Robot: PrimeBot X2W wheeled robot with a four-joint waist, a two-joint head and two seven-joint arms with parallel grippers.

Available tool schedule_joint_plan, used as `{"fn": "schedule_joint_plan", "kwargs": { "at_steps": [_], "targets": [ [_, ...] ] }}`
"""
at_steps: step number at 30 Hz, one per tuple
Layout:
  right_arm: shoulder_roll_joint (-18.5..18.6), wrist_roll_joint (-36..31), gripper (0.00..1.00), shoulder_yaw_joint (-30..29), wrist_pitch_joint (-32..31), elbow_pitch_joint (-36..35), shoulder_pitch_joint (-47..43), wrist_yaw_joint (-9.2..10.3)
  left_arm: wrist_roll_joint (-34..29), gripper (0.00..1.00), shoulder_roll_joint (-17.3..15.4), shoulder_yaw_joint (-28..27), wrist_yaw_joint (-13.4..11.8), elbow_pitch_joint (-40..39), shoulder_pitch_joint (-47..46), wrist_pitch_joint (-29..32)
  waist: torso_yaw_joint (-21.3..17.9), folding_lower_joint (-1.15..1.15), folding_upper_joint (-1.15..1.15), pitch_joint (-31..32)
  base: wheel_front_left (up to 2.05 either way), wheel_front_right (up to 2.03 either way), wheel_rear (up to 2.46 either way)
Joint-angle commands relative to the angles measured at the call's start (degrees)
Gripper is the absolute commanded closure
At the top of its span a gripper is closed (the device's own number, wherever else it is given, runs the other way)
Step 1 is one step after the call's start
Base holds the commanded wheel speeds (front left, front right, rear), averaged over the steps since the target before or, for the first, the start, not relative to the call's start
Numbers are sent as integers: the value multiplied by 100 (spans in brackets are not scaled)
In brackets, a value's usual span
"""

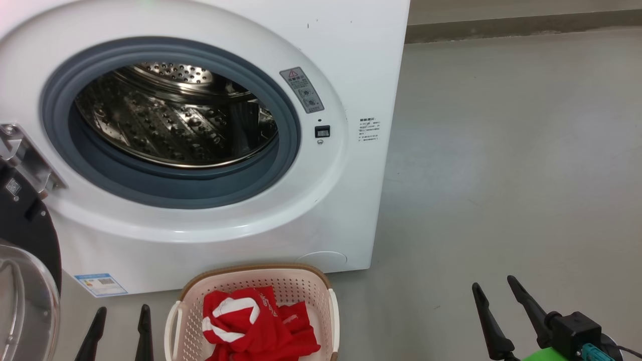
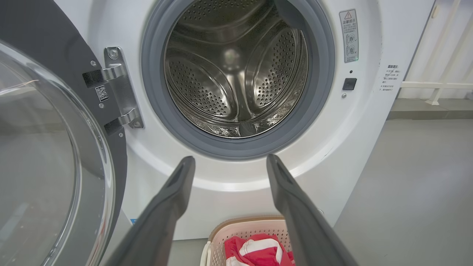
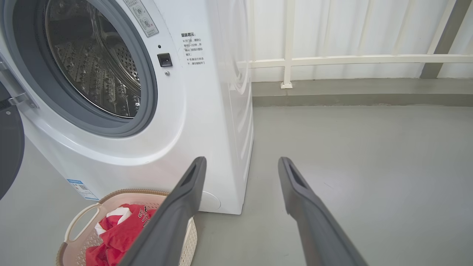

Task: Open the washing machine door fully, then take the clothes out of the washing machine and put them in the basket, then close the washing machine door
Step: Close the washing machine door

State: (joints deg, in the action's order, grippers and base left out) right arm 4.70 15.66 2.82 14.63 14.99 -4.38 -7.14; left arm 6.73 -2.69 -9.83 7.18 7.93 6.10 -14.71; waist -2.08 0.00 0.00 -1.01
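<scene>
The white washing machine (image 1: 321, 210) stands with its steel drum (image 1: 175, 115) bare inside the grey ring. Its black washing machine door (image 1: 25, 260) hangs swung out at the left, glass bowl (image 2: 44, 166) facing me. On the floor before the machine sits the cream basket (image 1: 301, 286) holding the red and white clothes (image 1: 256, 326). My left gripper (image 1: 123, 310) is open just left of the basket, with nothing between its fingers. My right gripper (image 1: 494, 285) is open well right of the basket, over bare floor. The clothes (image 2: 258, 251) and basket (image 3: 85, 218) also appear in both wrist views.
Grey floor (image 1: 501, 175) stretches to the right of the machine. A low kerb and white railing (image 3: 332, 59) run along the back wall. The door's metal hinge (image 2: 118, 88) sits at the machine's left side.
</scene>
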Motion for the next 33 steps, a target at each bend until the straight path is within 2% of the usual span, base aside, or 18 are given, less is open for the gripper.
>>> {"fn": "schedule_joint_plan", "kwargs": {
  "at_steps": [1,21,33],
  "targets": [
    [34,-26,0,114,37,-139,161,-35,8,0,-25,-169,29,-132,-86,-29,1,0,0,-2,-1,1,0],
    [58,-6,0,147,37,-134,126,-35,13,0,-23,-85,30,-110,-32,-29,62,0,0,16,-87,87,0],
    [65,-7,0,151,37,-147,92,-35,33,0,-21,-36,30,-89,-32,-29,130,0,0,17,-7,7,0]
  ]
}}
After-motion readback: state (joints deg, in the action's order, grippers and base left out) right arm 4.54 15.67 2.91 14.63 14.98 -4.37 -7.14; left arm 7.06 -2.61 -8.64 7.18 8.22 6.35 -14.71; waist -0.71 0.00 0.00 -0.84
